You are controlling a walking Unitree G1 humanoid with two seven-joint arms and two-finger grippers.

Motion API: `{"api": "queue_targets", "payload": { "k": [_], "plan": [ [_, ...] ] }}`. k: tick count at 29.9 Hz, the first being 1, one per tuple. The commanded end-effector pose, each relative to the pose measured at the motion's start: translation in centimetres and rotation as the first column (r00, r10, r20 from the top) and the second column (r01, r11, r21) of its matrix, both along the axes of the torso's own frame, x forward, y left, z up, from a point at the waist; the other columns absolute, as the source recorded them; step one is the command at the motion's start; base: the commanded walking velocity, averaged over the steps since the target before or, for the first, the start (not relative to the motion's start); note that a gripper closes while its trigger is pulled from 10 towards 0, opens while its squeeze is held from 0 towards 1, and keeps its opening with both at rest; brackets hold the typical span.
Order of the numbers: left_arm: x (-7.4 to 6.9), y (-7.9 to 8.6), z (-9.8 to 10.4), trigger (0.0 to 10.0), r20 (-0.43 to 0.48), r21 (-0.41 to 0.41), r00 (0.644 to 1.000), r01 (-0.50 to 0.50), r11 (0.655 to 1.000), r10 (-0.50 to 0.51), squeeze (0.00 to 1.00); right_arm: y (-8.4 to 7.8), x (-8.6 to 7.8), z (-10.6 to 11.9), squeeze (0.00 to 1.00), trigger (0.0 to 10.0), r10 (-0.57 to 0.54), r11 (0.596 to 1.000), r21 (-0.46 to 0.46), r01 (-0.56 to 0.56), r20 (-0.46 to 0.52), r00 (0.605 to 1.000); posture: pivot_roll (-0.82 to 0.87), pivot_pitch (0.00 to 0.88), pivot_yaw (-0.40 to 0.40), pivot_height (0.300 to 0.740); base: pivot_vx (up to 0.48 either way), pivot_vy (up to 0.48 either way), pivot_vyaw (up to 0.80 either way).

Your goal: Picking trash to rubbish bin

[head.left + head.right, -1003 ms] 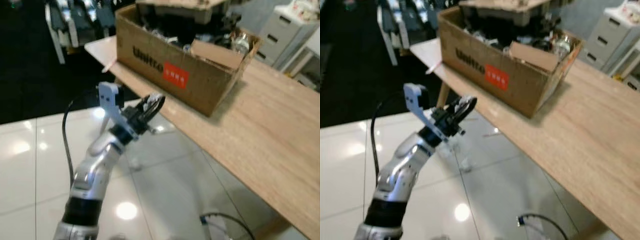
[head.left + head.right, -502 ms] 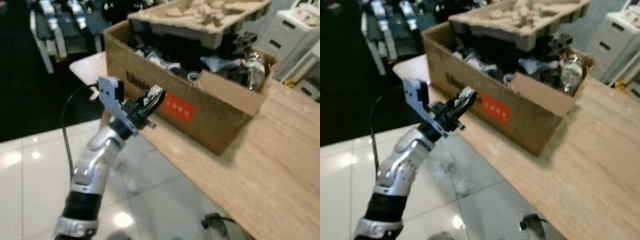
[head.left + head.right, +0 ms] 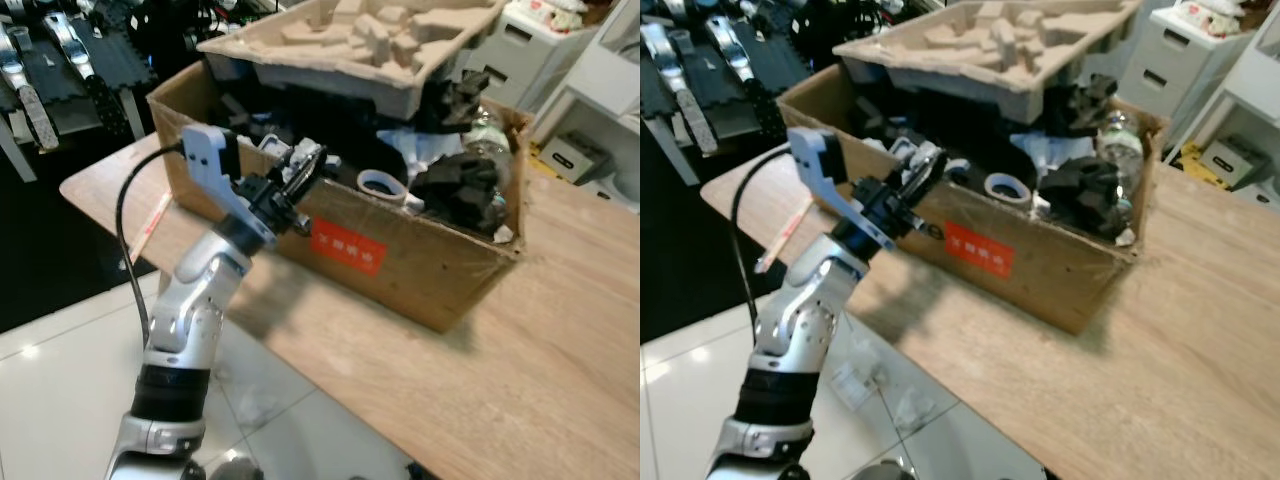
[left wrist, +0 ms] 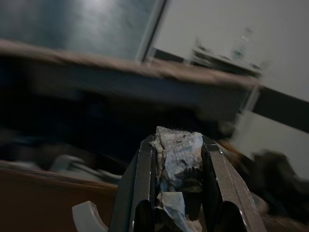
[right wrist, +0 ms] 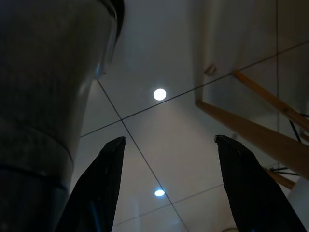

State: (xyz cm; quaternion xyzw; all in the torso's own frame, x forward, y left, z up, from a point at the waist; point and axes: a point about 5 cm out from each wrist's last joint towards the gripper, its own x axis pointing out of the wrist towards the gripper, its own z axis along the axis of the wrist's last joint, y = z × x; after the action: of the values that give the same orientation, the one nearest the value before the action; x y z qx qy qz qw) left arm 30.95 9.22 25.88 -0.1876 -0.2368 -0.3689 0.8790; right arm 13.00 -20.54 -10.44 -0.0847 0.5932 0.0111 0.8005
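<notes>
Nearest, at the lower left of the head views, the robot's silver left arm reaches up and forward, and its left gripper (image 3: 305, 170) sits just over the near wall of the box, left of the middle of the frame. Its two black fingers (image 4: 140, 179) are closed on, and held clearly apart by, a scrap of crumpled paper (image 4: 177, 157), whitish with dark smudges, which pokes out a little past the tips. The scrap looks very light and soft, so it should squash easily and not break; a pinch across its thick middle, as it is held here, seems the safest hold, since a thin corner could tear or slip out. Behind the gripper is the big brown cardboard box (image 3: 420, 270) with a red label on its front, standing on a light wooden table (image 3: 560, 340) that runs to the lower right. The box seems to be the rubbish bin, as it is full of dark scraps, a roll of tape (image 3: 381, 186) and a clear bottle (image 3: 1118, 135). A moulded pulp tray (image 3: 350, 40) lies across its top at the far side. The right gripper (image 5: 169, 183) hangs over the shiny tiled floor (image 5: 164, 63) with its fingers spread wide apart, holding nothing.
</notes>
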Motion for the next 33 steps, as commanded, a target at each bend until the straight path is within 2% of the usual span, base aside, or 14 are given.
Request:
{"api": "queue_targets", "payload": {
  "k": [1, 4, 9, 10, 12, 14, 18, 24, 25, 26, 27, 30, 31, 33],
  "plan": [
    [-0.3, -0.2, 1.0, 10.0, 0.041, -0.026, 0.999, 0.011, 1.0, -0.01, 0.0, -0.3, -0.5, -0.1, 0.0, 10.0, 0.001, 1.0, -0.004, -0.001, -0.015, 1.0, 0.15, 0.127, -0.055, 0.74, 0.0, 0.0, 0.0],
    [-0.3, -0.2, 1.4, 10.0, 0.06, -0.012, 0.998, -0.005, 1.0, 0.005, 0.0, -0.3, -0.7, -0.2, 0.0, 10.0, 0.0, 1.0, -0.004, 0.0, -0.018, 1.0, 0.15, 0.128, -0.052, 0.74, 0.0, 0.0, 0.0],
    [-0.2, -0.9, 2.1, 10.0, 0.116, 0.078, 0.992, -0.059, 0.995, 0.05, 0.0, -0.3, -1.0, -0.2, 0.0, 10.0, -0.003, 1.0, -0.004, 0.003, -0.02, 1.0, 0.15, 0.13, -0.05, 0.74, 0.0, 0.0, 0.0],
    [-0.1, -1.6, 2.4, 10.0, 0.152, 0.128, 0.987, -0.077, 0.989, 0.057, 0.0, -0.3, -1.1, -0.3, 0.0, 10.0, -0.004, 1.0, -0.005, 0.004, -0.022, 1.0, 0.15, 0.13, -0.05, 0.74, 0.0, 0.0, 0.0],
    [-0.1, -1.6, 2.4, 10.0, 0.152, 0.128, 0.987, -0.077, 0.989, 0.057, 0.0, -0.3, -1.1, -0.3, 0.0, 10.0, -0.004, 1.0, -0.005, 0.004, -0.022, 1.0, 0.15, 0.13, -0.05, 0.74, 0.0, 0.0, 0.0],
    [-0.3, -3.3, 3.0, 10.0, 0.217, 0.206, 0.976, -0.074, 0.976, 0.028, 0.0, -0.4, -1.4, -0.4, 0.0, 10.0, -0.008, 1.0, -0.007, 0.008, -0.026, 1.0, 0.15, 0.13, -0.05, 0.74, 0.0, 0.0, 0.0],
    [-0.3, -4.0, 3.0, 10.0, 0.244, 0.253, 0.97, -0.077, 0.964, 0.013, 0.0, -0.4, -1.5, -0.4, 0.0, 10.0, -0.011, 1.0, -0.008, 0.011, -0.028, 1.0, 0.13, 0.127, -0.045, 0.74, 0.0, 0.0, 0.0],
    [0.0, -6.1, 2.1, 10.0, 0.285, 0.371, 0.958, -0.11, 0.922, -0.001, 0.0, -0.5, -1.7, -0.4, 0.0, 10.0, -0.019, 1.0, -0.008, 0.019, -0.028, 0.999, 0.13, 0.129, -0.042, 0.74, 0.0, 0.0, 0.0],
    [0.2, -6.3, 1.9, 10.0, 0.299, 0.4, 0.954, -0.144, 0.905, 0.02, 0.05, -0.5, -1.7, -0.4, 0.0, 10.0, -0.021, 1.0, -0.008, 0.02, -0.028, 0.999, 0.12, 0.129, -0.041, 0.74, 0.0, 0.0, 0.0],
    [0.5, -6.4, 1.7, 10.0, 0.313, 0.426, 0.949, -0.178, 0.887, 0.04, 0.22, -0.5, -1.7, -0.4, 0.0, 10.0, -0.022, 1.0, -0.008, 0.021, -0.028, 0.999, 0.12, 0.129, -0.041, 0.74, 0.0, 0.0, 0.0],
    [0.9, -6.5, 1.5, 10.0, 0.327, 0.451, 0.942, -0.227, 0.863, 0.076, 1.0, -0.5, -1.7, -0.4, 0.0, 10.0, -0.023, 1.0, -0.007, 0.023, -0.027, 0.999, 0.12, 0.129, -0.041, 0.74, 0.0, 0.0, 0.0],
    [1.4, -6.4, 1.3, 10.0, 0.328, 0.466, 0.936, -0.277, 0.841, 0.127, 1.0, -0.5, -1.7, -0.4, 0.0, 10.0, -0.024, 1.0, -0.007, 0.024, -0.027, 0.999, 0.12, 0.129, -0.041, 0.74, 0.0, 0.0, 0.0],
    [2.1, -6.2, 1.0, 10.0, 0.336, 0.481, 0.923, -0.339, 0.808, 0.187, 1.0, -0.5, -1.8, -0.4, 0.0, 10.0, -0.027, 1.0, -0.006, 0.027, -0.027, 0.999, 0.12, 0.128, -0.04, 0.74, 0.0, 0.0, 0.0],
    [2.5, -5.9, 0.9, 10.0, 0.331, 0.473, 0.916, -0.369, 0.8, 0.227, 1.0, -0.5, -1.8, -0.4, 0.0, 10.0, -0.031, 1.0, -0.003, 0.03, -0.025, 0.999, 0.12, 0.129, -0.039, 0.74, 0.0, 0.0, 0.0]
  ]
}}
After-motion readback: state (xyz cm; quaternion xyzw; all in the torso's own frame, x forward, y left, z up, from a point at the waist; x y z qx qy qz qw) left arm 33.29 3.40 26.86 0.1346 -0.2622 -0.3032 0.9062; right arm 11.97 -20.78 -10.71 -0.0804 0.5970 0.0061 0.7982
